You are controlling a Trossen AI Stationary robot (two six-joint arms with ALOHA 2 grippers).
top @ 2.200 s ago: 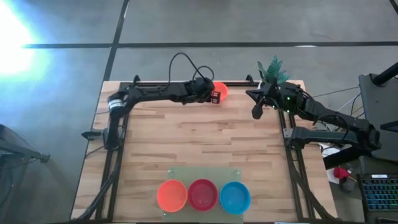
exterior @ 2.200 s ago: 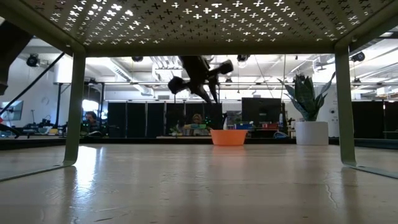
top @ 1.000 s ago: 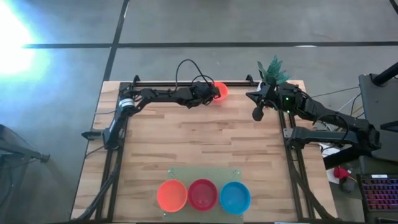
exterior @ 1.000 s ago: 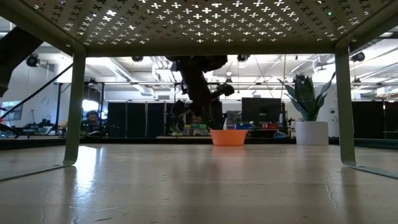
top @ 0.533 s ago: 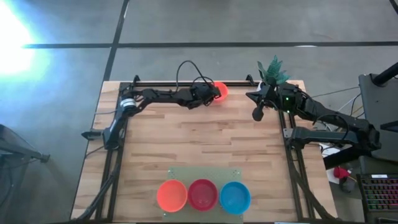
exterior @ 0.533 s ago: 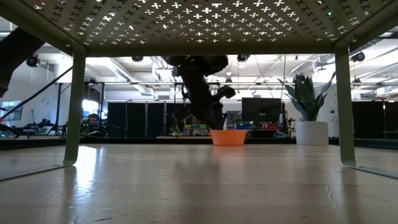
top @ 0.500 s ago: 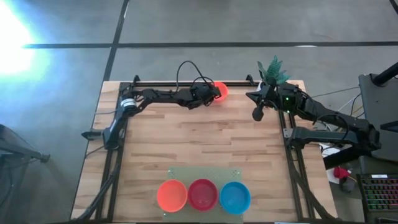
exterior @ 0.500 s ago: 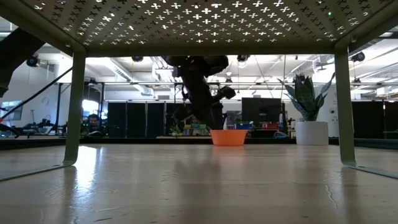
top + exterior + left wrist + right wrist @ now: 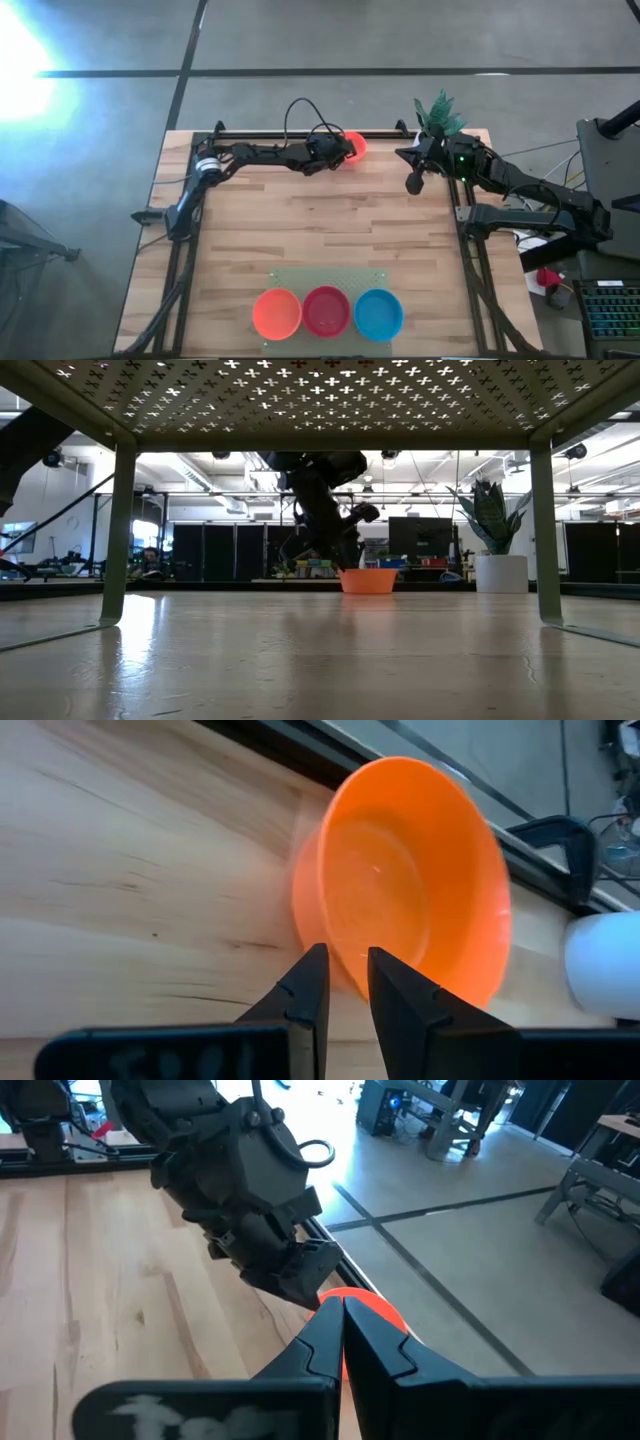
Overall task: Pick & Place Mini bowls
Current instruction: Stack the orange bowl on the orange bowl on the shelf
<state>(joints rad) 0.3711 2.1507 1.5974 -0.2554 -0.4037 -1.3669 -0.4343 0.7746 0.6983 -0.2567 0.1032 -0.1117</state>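
Observation:
One orange mini bowl [image 9: 356,145] stands on its base by the table's far edge and also shows in the low view [image 9: 368,580]. My left gripper [image 9: 340,153] is down at its left side, part open at its rim [image 9: 345,982]. My right gripper [image 9: 412,184] hovers shut to the right of it, near the plant, touching nothing. Its wrist view [image 9: 340,1320] shows the bowl [image 9: 372,1308] and the left gripper [image 9: 290,1270]. Orange [image 9: 276,313], red [image 9: 326,312] and blue [image 9: 377,316] mini bowls sit in a row at the near edge. My left gripper is astride the orange bowl's near-side wall just under the rim [image 9: 345,958]. One finger [image 9: 305,990] is outside the bowl and the other finger [image 9: 402,1002] is over its hollow. It comes from above and the table's left. The bowl rests on the table.
A white pot with a green plant [image 9: 437,114] stands at the far right corner, close to the orange bowl and also seen in the low view [image 9: 500,572]. A green perforated stand [image 9: 328,276] at the near edge carries the three bowls. Bare wood [image 9: 320,225] lies between.
My left gripper has sunk lower beside the orange bowl and edged slightly toward it, tipping more steeply down. The bowl has stayed in place. My right arm has kept still.

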